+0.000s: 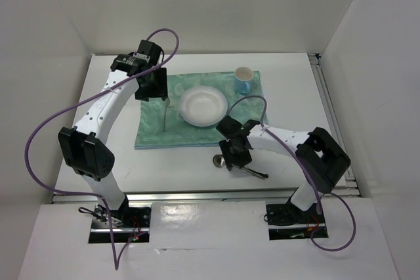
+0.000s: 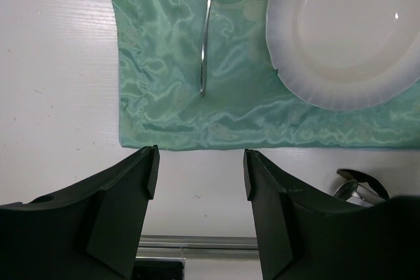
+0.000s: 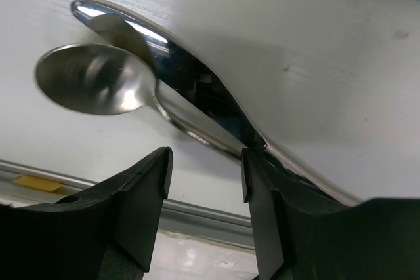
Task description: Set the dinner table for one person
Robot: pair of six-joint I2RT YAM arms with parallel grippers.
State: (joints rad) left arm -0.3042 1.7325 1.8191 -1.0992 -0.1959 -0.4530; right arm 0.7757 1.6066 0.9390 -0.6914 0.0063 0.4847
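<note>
- The white counter [image 1: 289,90] carried everything.
- A teal mat [image 2: 170,63] lay flat just beyond the left jaws.
- A spoon [image 3: 92,86] and a knife [image 3: 197,90] lay touching, ahead of the right jaws.

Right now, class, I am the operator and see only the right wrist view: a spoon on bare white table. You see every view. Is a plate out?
Observer: Yes, a white plate lies on a green mat, beyond the spoon.
Operator: Any cutlery beside it?
Observer: One slim metal piece lies on the mat, left of the plate; I cannot tell what kind it is.
Operator: And a cup?
Observer: A blue cup stands on the mat's far right corner.
</note>
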